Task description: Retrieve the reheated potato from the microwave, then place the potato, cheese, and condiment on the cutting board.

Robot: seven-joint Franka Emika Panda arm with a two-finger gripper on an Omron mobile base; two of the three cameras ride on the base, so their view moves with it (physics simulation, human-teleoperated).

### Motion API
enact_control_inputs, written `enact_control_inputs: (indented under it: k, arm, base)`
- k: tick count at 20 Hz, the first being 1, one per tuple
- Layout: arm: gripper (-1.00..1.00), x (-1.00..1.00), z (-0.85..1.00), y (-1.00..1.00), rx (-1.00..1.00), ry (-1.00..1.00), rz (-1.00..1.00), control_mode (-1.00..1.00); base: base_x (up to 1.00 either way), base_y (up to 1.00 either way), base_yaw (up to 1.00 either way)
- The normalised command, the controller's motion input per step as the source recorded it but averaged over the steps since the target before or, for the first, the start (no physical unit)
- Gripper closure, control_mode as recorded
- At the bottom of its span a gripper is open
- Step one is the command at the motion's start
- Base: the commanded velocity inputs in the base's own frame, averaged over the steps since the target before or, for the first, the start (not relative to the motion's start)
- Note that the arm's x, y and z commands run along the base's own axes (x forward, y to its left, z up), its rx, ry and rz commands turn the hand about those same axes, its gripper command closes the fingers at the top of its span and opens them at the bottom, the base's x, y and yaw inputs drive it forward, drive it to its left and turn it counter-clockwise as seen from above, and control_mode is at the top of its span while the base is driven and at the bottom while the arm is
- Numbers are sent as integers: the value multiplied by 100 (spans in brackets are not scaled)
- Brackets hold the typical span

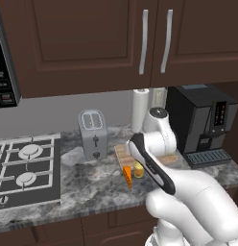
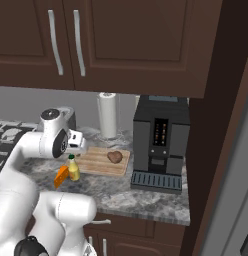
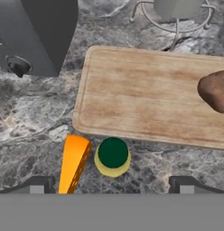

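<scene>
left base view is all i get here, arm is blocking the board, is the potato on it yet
Observer: Yes, the potato lies on the cutting board, toward its end nearer the coffee machine.
Operator: is the bottle on the board too
Observer: No, the condiment bottle stands on the counter just off the board's near edge, beside the cheese.
Operator: gripper holding anything
Observer: No, the gripper is open above the bottle and cheese, with nothing between its fingertips.
</scene>
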Motion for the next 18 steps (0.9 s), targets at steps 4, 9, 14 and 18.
enact_control_inputs:
  k: [4,9,14,18]
  arm:
    - [-100,13,-9,5,0,9,2,-100]
    - [-100,9,-9,8,0,6,2,-100]
    - [-100,4,-16,1,-1,1,3,-100]
    - [-100,1,-21,0,-4,0,3,-100]
  base:
    - [0,0,0]
    - [0,0,0]
    - [0,0,0]
    - [0,0,0]
